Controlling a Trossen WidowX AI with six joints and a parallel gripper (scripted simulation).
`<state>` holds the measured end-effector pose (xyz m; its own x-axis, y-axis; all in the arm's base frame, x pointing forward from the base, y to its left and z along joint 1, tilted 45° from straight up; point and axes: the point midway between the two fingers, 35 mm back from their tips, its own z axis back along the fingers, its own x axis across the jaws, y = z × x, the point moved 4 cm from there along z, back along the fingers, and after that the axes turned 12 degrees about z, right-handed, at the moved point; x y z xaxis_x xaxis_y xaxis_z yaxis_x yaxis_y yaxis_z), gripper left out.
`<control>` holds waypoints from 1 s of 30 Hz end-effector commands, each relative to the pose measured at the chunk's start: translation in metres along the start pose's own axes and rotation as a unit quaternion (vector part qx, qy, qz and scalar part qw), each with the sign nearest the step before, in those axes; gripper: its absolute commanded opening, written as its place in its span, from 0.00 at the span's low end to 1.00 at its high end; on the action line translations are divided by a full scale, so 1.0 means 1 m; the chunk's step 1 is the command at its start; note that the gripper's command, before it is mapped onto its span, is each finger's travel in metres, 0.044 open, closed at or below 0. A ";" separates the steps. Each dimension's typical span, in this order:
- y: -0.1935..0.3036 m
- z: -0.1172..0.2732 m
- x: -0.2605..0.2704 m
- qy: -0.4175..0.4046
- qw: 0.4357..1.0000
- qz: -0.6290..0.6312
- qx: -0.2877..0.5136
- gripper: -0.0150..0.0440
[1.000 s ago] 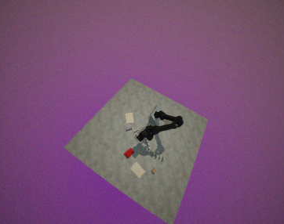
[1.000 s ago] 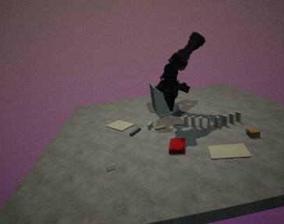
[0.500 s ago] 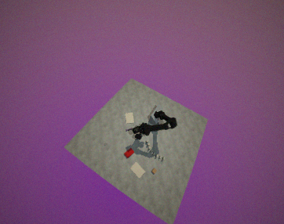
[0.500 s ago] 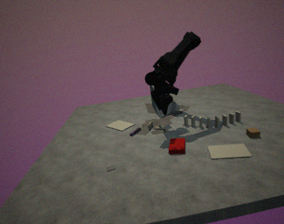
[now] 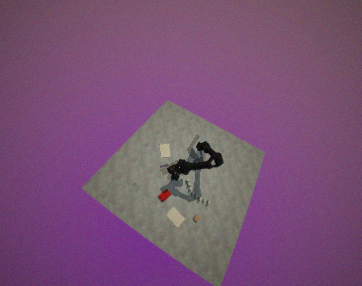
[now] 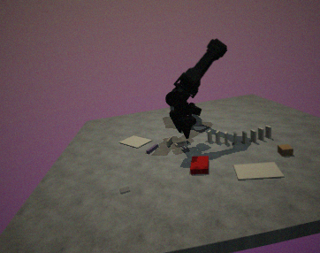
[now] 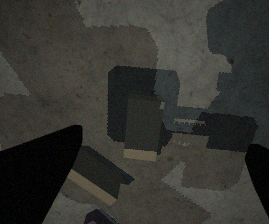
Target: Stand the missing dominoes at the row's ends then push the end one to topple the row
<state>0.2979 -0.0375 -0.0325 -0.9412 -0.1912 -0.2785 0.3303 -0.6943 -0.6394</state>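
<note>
1. The gripper [image 5: 174, 173] [image 6: 186, 133] [image 7: 162, 141] is hovering beside the domino row [image 6: 244, 137] [image 5: 198, 199], fingers spread apart, gripping nothing!
2. Two loose dominoes are lying near the row's end: one domino [image 7: 143, 125] is showing between the fingertips, another domino [image 7: 98, 175] by one fingertip.
3. The red block [image 5: 164, 195] [image 6: 199, 164] is sitting near the row.

The big grey worktop [image 5: 116, 180] [image 6: 80, 199] [image 7: 191, 80] has a curvy row of standing dominoes [image 5: 198, 199] [image 6: 244, 137]. A red box [image 5: 164, 195] [image 6: 200, 165] and a brown block [image 5: 196, 218] [image 6: 285, 149] sit near a flat cream card [image 5: 175, 217] [image 6: 258, 171]. A purple block [image 6: 152, 149] [image 7: 98, 217] lies near another card [image 5: 165, 150] [image 6: 135, 141].
</note>
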 end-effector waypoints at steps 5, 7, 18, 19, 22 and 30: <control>-0.005 -0.031 0.008 -0.008 1.000 -0.008 -0.010 1.00; -0.005 -0.032 0.008 -0.008 1.000 -0.008 -0.010 1.00; -0.005 -0.046 0.009 -0.007 1.000 -0.008 -0.011 1.00; -0.005 -0.046 0.009 -0.007 1.000 -0.008 -0.011 1.00; -0.005 -0.046 0.009 -0.007 1.000 -0.008 -0.011 1.00; -0.005 -0.046 0.009 -0.007 1.000 -0.008 -0.011 0.69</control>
<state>0.2914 -0.0045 -0.0633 -0.9451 -0.1948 -0.2625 0.3227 -0.6839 -0.6543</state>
